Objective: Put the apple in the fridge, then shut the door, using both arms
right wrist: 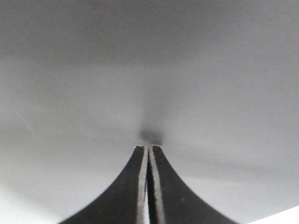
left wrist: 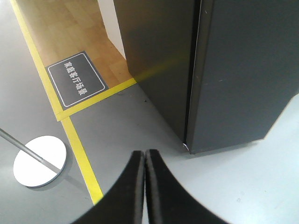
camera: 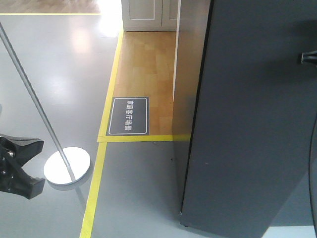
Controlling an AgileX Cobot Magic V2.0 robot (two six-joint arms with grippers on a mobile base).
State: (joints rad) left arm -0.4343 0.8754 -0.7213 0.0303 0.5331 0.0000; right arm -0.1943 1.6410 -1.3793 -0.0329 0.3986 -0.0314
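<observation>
The dark grey fridge (camera: 190, 99) stands at the right, and its door (camera: 257, 124) is still ajar, its free edge standing out from it. Both also show in the left wrist view, the fridge (left wrist: 154, 56) and the door (left wrist: 247, 70). My right gripper (right wrist: 148, 147) is shut and empty, its tips right against the door's grey face (right wrist: 149, 70); its tips are outside the front view (camera: 307, 57). My left gripper (left wrist: 144, 153) is shut and empty, above the grey floor short of the fridge's near corner. The apple is out of view.
A round white stand base (camera: 67, 166) with a slanted metal pole (camera: 29, 87) is on the floor at the left. Yellow floor tape (camera: 96, 188) borders a wood floor patch with a dark floor sign (camera: 129, 115). A white cabinet (camera: 148, 15) stands at the back.
</observation>
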